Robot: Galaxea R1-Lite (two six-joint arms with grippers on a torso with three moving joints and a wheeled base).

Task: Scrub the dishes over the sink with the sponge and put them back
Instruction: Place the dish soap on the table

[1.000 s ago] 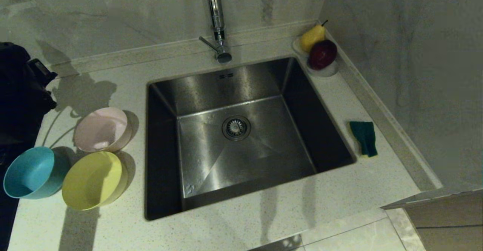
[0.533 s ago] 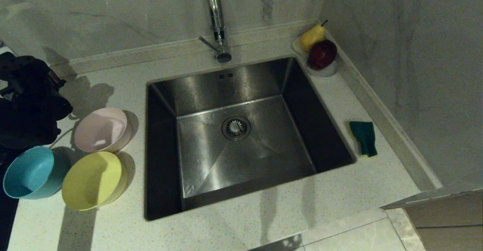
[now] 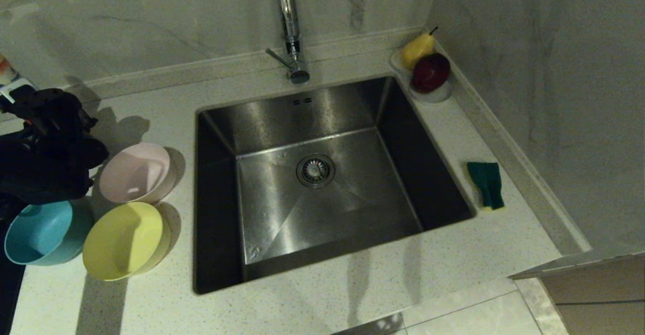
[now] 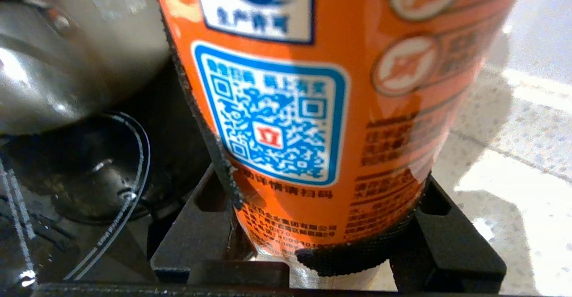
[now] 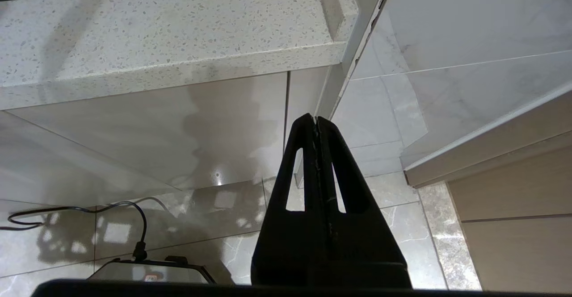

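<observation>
Three dishes stand on the counter left of the sink (image 3: 312,104): a pale pink bowl (image 3: 135,172), a teal bowl (image 3: 43,231) and a yellow bowl (image 3: 123,239). The sponge (image 3: 486,183), green face up, lies on the counter right of the sink. My left gripper (image 3: 35,106) hangs at the far left, just behind the pink and teal bowls. It (image 4: 313,190) is shut on an orange labelled bottle (image 4: 313,87), whose top (image 3: 6,70) peeks out at the edge of the head view. My right gripper (image 5: 316,120) is shut and empty, parked in front of the counter edge, above counter height.
A chrome faucet (image 3: 289,27) rises behind the sink, whose drain strainer (image 3: 315,170) sits in the middle. A white fruit dish (image 3: 437,94) with a pear and a red fruit stands in the back right corner. Walls close the back and right. A shiny metal vessel (image 4: 44,78) stands beside the bottle.
My left arm has come in from the left edge toward the bowls, carrying the bottle. It now overlaps the teal bowl's far rim. Bowls, sponge and right arm have not moved.
</observation>
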